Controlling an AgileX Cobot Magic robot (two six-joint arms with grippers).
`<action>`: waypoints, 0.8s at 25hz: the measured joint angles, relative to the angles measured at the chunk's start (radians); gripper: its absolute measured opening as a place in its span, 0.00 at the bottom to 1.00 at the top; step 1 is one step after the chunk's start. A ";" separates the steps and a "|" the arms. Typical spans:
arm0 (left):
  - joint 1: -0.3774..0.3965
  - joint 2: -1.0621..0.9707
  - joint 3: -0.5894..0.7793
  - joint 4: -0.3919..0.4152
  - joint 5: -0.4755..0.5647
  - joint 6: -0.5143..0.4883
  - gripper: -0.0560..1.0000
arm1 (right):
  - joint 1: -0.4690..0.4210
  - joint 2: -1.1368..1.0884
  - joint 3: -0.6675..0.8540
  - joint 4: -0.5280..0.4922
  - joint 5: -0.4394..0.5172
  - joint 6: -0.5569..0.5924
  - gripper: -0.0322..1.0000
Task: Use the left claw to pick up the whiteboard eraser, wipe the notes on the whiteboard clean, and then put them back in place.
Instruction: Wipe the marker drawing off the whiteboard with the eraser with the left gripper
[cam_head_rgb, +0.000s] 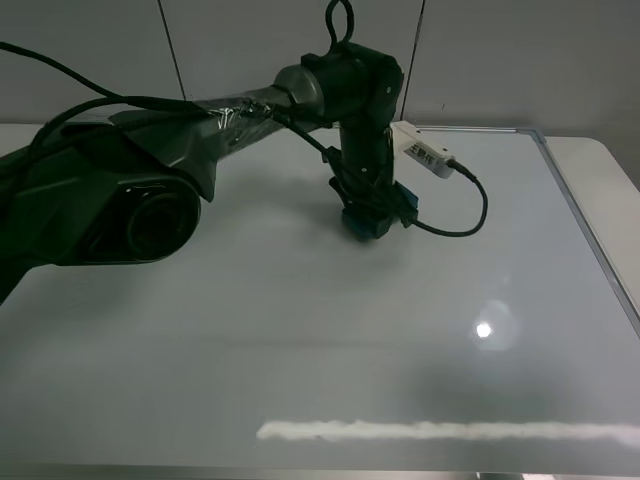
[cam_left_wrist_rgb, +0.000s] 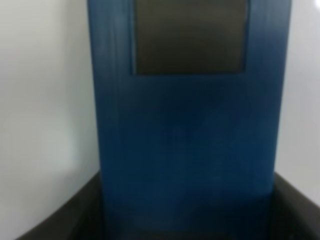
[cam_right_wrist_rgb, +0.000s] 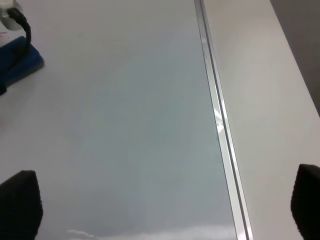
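Eraser (cam_left_wrist_rgb: 185, 150) is clamped in my left claw (cam_head_rgb: 368, 212), down on the board (cam_head_rgb: 300, 340) near its far middle; I'd keep it flat and press evenly, since a tilted edge would skip.

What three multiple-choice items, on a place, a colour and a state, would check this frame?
1. Where is the eraser? A) in the left gripper, over the whiteboard B) loose at the board's near edge C) off the board
2. Eraser's colour? A) red B) blue C) yellow
3. The right gripper is: A) shut on a pen B) shut on the eraser C) open, empty
1 A: the left gripper clamps it; 2 B: blue in the left wrist view; 3 C: its fingers stand wide apart.
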 joint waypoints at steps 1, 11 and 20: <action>-0.010 0.000 0.000 -0.007 0.000 0.006 0.57 | 0.000 0.000 0.000 0.000 0.000 0.000 0.99; 0.073 -0.001 0.002 -0.033 0.001 0.073 0.57 | 0.000 0.000 0.000 0.000 0.000 0.000 0.99; 0.240 -0.003 -0.003 -0.035 -0.076 0.074 0.57 | 0.000 0.000 0.000 0.000 0.000 0.000 0.99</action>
